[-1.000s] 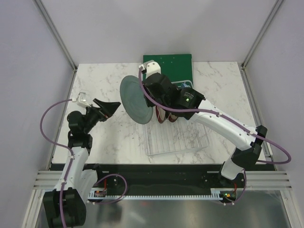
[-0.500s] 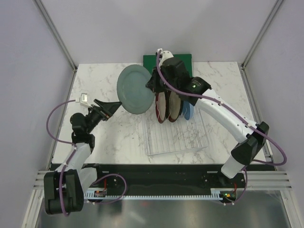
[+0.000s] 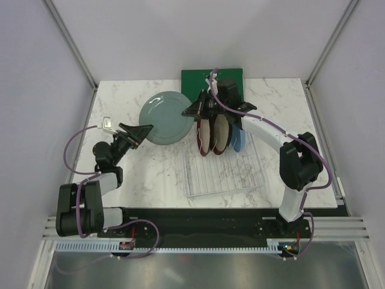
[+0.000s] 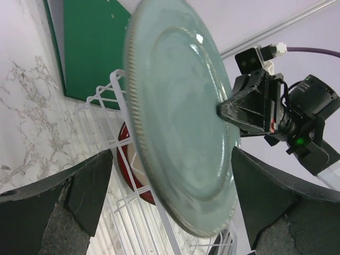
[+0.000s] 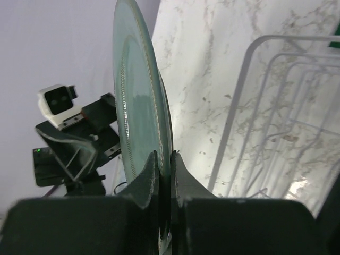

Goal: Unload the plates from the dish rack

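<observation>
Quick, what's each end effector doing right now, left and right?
Left end effector: open, holding nothing, close to the plate's edge.
Right end effector: closed on the rim of the grey-green plate.

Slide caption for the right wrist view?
Right hand pinching the rim of the grey-green plate, edge-on, dish rack beside.

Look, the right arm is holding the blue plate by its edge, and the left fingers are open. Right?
No: it holds the grey-green plate, not the blue one, as the top external view shows. The blue plate sits in the dish rack.
</observation>
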Robot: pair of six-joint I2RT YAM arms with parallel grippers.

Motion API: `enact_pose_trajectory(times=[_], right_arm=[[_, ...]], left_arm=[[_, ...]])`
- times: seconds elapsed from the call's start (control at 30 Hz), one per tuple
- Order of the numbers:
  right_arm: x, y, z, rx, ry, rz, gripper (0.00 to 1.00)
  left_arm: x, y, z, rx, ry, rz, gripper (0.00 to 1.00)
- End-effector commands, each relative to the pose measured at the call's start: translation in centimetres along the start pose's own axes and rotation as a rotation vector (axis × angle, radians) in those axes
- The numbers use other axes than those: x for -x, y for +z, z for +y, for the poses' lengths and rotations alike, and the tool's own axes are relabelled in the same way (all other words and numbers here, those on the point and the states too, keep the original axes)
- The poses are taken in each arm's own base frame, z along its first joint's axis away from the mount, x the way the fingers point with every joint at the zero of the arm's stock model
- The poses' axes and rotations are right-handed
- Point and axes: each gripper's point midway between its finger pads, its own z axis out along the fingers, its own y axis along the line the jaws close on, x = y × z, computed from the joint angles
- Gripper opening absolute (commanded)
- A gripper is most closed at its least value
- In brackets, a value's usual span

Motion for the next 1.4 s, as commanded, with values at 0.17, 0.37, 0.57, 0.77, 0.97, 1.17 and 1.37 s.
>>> enact_pose_trajectory(times=[0.17, 0.37, 0.57, 0.77, 0.97, 1.17, 1.37], right_arm=[[3.0, -2.8, 9.7, 0.349, -0.107, -0.058, 0.0], [2.0, -2.8, 8.6, 0.339, -0.086, -0.046, 0.0], [1.8, -3.1, 8.6, 0.323, -0.101, -0.044, 0.0], [1.0, -3.1, 7.8, 0.312, -0.104, -0.026, 0.0], [1.5, -3.1, 7.3, 0.254, -0.149, -0.036, 0.77], [3.1, -3.2, 6.6, 0.154, -0.234, -0.072, 0.79], [4.5, -3.5, 6.2, 0.07, -0.289, -0.099, 0.86]], left_arm=[[2.5, 1.3, -0.8, -0.057, 0.055, -0.078, 0.95], [3.3, 2.3, -1.3, -0.08, 0.065, -0.072, 0.82], [3.5, 2.7, -1.5, -0.091, 0.064, -0.063, 0.35], [3.4, 3.3, -1.3, -0.081, 0.06, -0.023, 0.02], [4.5, 3.9, -0.2, 0.022, 0.099, -0.023, 0.02], [7.6, 4.4, -1.3, 0.094, 0.205, -0.074, 0.02], [10.1, 4.8, -2.5, 0.106, 0.212, -0.131, 0.02]])
